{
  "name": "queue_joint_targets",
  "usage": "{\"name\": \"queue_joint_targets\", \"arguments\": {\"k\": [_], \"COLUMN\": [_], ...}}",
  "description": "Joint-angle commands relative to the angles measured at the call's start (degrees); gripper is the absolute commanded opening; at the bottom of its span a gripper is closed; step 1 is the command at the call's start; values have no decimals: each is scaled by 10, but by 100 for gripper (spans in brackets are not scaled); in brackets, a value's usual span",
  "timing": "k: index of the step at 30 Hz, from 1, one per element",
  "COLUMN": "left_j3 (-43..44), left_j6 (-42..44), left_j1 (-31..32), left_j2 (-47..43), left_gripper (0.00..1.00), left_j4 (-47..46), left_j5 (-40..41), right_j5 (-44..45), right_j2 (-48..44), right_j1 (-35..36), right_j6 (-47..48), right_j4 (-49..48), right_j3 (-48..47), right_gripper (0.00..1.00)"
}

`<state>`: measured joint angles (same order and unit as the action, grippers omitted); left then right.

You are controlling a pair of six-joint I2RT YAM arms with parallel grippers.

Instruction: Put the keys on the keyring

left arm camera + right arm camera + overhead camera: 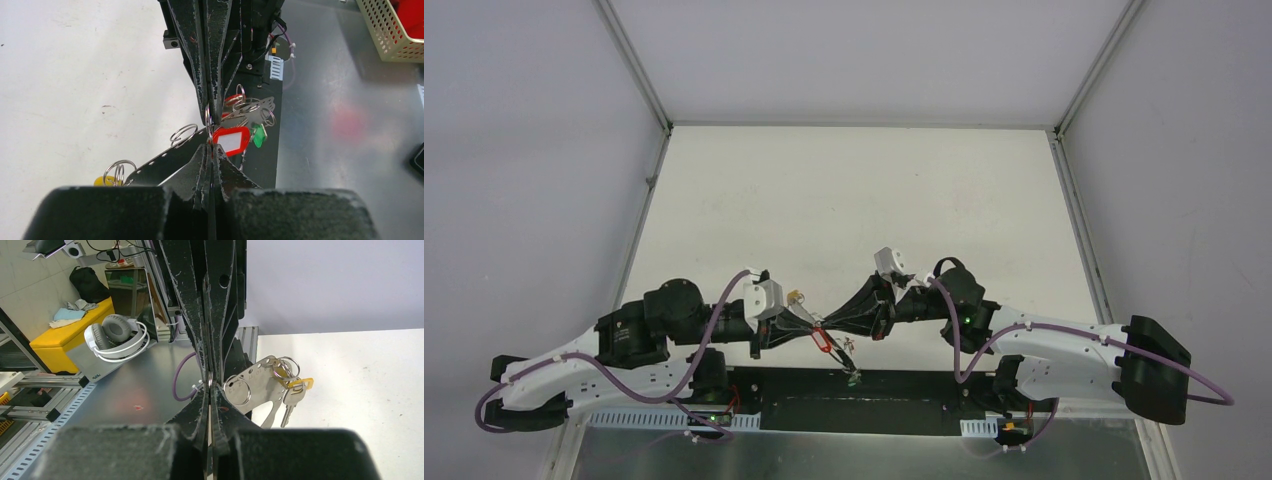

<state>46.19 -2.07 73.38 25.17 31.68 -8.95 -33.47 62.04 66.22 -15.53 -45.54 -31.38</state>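
Right now the left gripper (812, 324) and right gripper (830, 322) meet tip to tip above the near edge of the table (844, 200), both clenched. The right one nips a thin wire loop, apparently the keyring (207, 117). Whether the left one grips it too I cannot tell. Hanging just beside the tips are a holed metal plate (255, 380), the keys (290, 401), a red tag (231, 140) and a green tag (258, 136).

A robotics lab: white-walled test booth (524, 150), aluminium framing (636, 68), steel bench (350, 165), headphones (116, 340), perforated bin (390, 35)
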Motion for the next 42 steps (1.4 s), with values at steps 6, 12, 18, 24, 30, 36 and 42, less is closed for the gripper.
{"name": "queue_joint_targets", "arguments": {"k": [6,12,18,24,30,36,42], "left_j3": [46,70,79,77,53,29,24], "left_j6": [0,8,10,-13,-43,-54,-54], "left_j1": [-4,-4,-4,-4,-4,-4,-4], "left_j2": [47,81,76,24,2,11,32], "left_gripper": [0,0,6,24,31,31,34], "left_j4": [61,87,90,80,40,-5,-31], "left_j5": [10,17,28,47,46,31,26], "right_j5": [5,6,7,8,9,10,11], "right_j2": [-13,-12,-12,-11,-5,-3,-4], "right_j1": [2,2,2,1,1,1,1], "right_j6": [5,4,3,3,-3,-3,-4], "right_j4": [-38,-39,-41,-44,-59,-63,-63], "right_j3": [-10,-7,-5,-3,0,2,4], "right_gripper": [0,0,0,0,0,0,0]}}
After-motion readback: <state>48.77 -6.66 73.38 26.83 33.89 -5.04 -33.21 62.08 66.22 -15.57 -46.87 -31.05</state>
